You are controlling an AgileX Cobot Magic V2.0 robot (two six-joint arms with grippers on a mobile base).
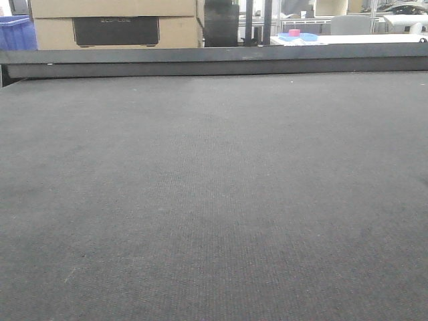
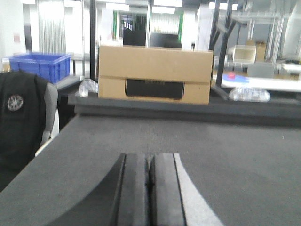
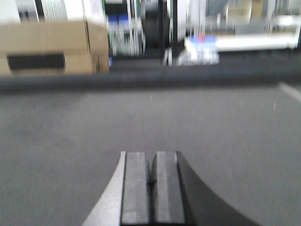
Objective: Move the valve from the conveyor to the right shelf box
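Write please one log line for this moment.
left gripper: shut, holds nothing | right gripper: shut, holds nothing | conveyor: no valve in view | pick: not yet started

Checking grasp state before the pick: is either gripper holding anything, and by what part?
Nothing held. Left gripper and right gripper are both shut, pads pressed together with nothing between, over the conveyor.
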